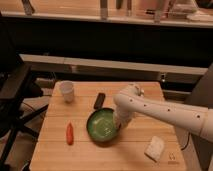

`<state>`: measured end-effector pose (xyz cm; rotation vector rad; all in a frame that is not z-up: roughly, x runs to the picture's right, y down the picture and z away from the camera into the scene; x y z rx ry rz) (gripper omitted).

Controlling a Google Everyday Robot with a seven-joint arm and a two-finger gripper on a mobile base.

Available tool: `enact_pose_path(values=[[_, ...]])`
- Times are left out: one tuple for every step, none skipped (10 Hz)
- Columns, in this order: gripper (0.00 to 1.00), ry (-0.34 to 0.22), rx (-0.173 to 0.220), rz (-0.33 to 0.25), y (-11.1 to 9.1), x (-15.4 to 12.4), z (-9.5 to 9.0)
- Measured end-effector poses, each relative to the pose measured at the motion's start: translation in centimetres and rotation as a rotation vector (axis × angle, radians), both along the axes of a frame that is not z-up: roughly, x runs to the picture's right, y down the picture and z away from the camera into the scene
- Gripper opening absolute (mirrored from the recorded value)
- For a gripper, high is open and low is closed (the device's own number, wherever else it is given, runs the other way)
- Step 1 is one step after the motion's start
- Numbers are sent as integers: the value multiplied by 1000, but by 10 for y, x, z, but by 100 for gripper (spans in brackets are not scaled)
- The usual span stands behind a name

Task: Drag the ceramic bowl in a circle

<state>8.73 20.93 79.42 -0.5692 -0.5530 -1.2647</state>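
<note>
**Closed gripper at the rim of the green bowl**

The white arm (165,111) reaches in from the right side of the scene, bends at its elbow near the far middle of the tabletop (130,150), and drops its wrist down toward the ceramic bowl (102,125). The gripper (119,123) sits at the bowl's rim, at about three o'clock on the bowl. Its fingers are drawn nearly together, with only a thin gap between them. From where I stand the wrist covers the tips, so I cannot tell whether they pinch the rim or only press against it; the gripper is at least right up against the bowl's edge.

The ceramic bowl rests flat on the wooden tabletop, close to its centre and a little toward the near edge. It is dark green and glossy, with pale swirl marks showing inside.

Around the bowl, taking it as the clock's centre: a small white cup (67,91) stands upright at about ten o'clock, well apart. A dark oblong object (100,100) lies at twelve o'clock, just beyond the rim. A small orange-red item (69,133) lies at nine o'clock, near but not touching. A pale, blocky thing (155,148) lies at about four o'clock, apart from the bowl, near the tabletop's near-right corner.
</note>
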Motion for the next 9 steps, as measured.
enact_pose_path(values=[[0,-8,2,-15,0,-6,0],[0,-13,6,-23,-2,-12,0],[0,-12,6,-27,-1,-12,0],[0,-9,7,-30,-1,-10,-1],[0,-10,8,-31,-1,-11,-1],[0,-12,10,-37,-1,-12,-1],[0,-18,12,-48,-1,-14,-2],[0,-24,13,-57,0,-17,-3],[0,-32,16,-70,0,-22,-3]])
